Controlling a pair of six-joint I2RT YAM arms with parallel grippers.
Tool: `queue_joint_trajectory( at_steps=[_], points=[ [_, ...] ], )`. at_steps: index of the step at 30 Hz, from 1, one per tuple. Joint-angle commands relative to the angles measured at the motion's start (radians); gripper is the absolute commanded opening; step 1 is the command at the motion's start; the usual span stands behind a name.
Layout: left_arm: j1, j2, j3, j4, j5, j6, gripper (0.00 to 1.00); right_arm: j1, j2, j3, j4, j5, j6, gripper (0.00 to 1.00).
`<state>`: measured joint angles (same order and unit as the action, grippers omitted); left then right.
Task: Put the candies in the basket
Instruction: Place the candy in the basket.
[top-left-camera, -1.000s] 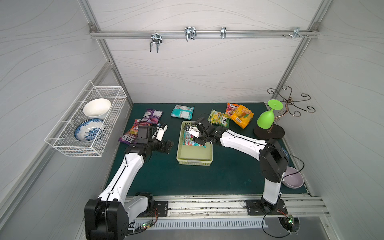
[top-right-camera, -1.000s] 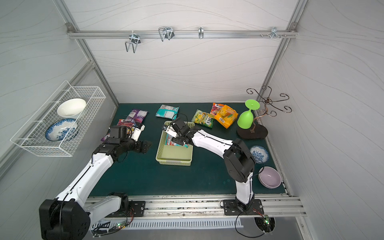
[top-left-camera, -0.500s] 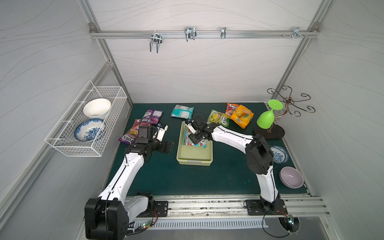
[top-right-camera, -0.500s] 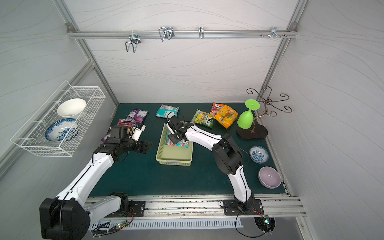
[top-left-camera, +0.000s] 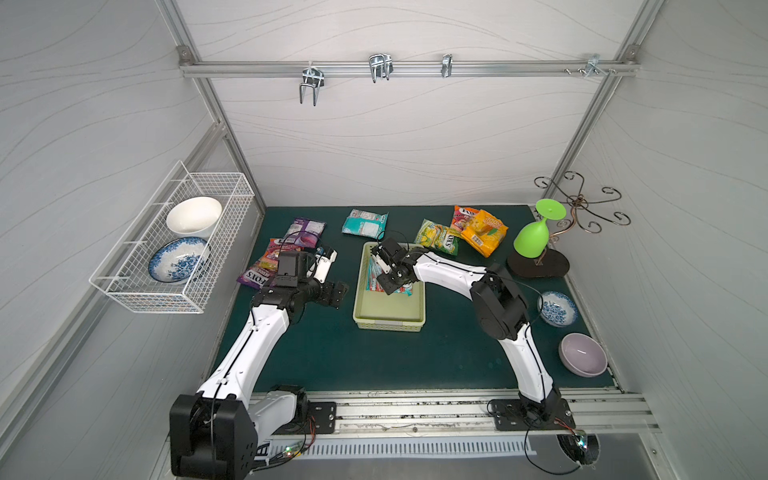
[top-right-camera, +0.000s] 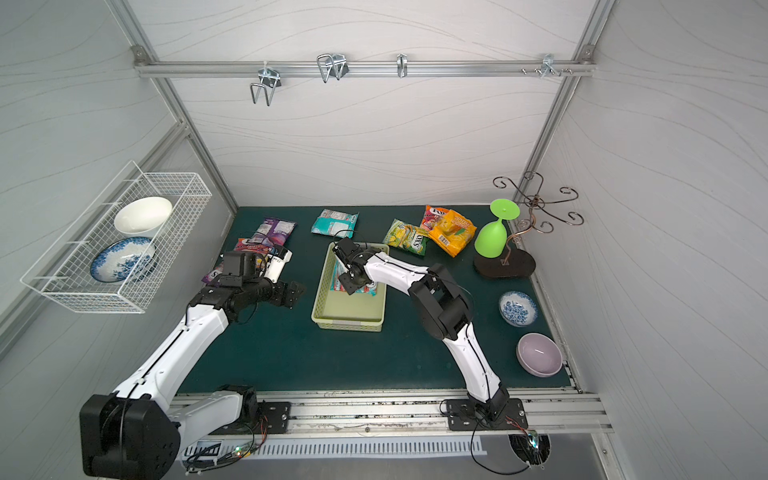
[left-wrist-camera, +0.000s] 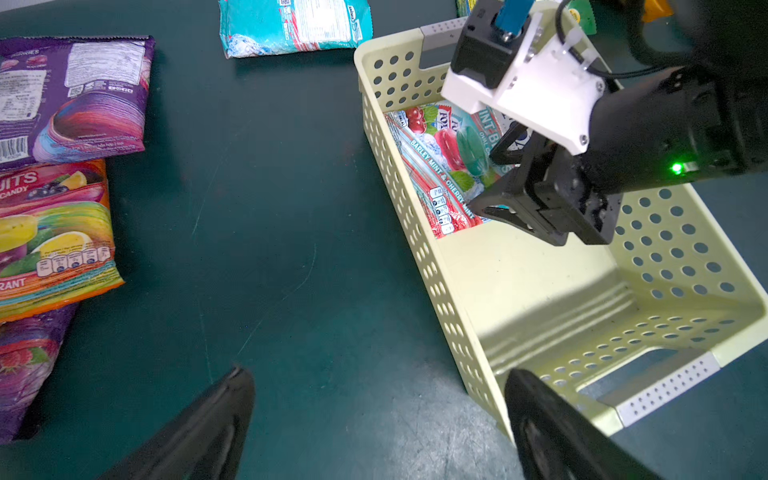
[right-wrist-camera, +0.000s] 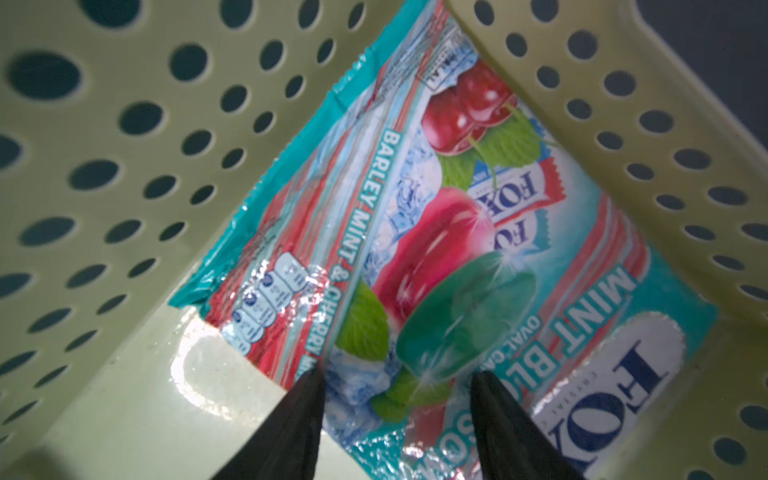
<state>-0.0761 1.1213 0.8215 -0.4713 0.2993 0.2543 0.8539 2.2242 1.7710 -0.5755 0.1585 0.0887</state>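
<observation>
Right gripper: mine; jaws partly apart, nothing held. It is inside the basket, close over the mint-and-cherry bag.
Mint-and-cherry bag: flat on the basket floor, at the end away from my bases.
Left gripper: mine; jaws spread wide, empty, over the green surface beside the basket.
Candies on the surface outside the basket: teal bag just beyond it; yellow-green bag and orange bag on the right; purple bag and fruit bag on the left.
</observation>
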Motion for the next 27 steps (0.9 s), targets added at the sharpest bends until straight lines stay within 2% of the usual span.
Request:
queue_joint_trajectory(
  at_steps=[1,6,9,12,16,19,21,27],
  points=[
    [-0.009,0.019,0.006,0.042,0.003,0.007,0.99,0.003,-0.135,-0.021,-0.055,-0.002,0.026,0.61],
    [-0.017,0.051,0.024,0.024,0.004,0.004,0.99,0.004,-0.258,-0.061,-0.113,-0.005,0.05,0.68],
    [-0.019,0.065,0.023,0.042,-0.002,-0.014,0.99,0.001,-0.335,-0.137,-0.117,0.008,0.038,0.77],
    [-0.021,0.102,0.045,0.03,-0.035,-0.022,0.99,-0.012,-0.409,-0.202,-0.145,0.05,0.042,0.8],
    [-0.021,0.142,0.065,0.036,-0.071,-0.03,0.99,-0.042,-0.525,-0.327,-0.123,0.04,0.059,0.86],
    [-0.019,0.168,0.1,0.016,-0.122,-0.048,0.99,-0.07,-0.611,-0.387,-0.141,0.069,0.074,0.89],
    [-0.02,0.18,0.11,0.022,-0.166,-0.063,0.98,-0.086,-0.675,-0.438,-0.131,0.072,0.075,0.98],
    [-0.012,0.227,0.151,0.022,-0.334,-0.082,0.97,-0.166,-0.847,-0.526,-0.152,0.119,0.014,0.99]
  ],
)
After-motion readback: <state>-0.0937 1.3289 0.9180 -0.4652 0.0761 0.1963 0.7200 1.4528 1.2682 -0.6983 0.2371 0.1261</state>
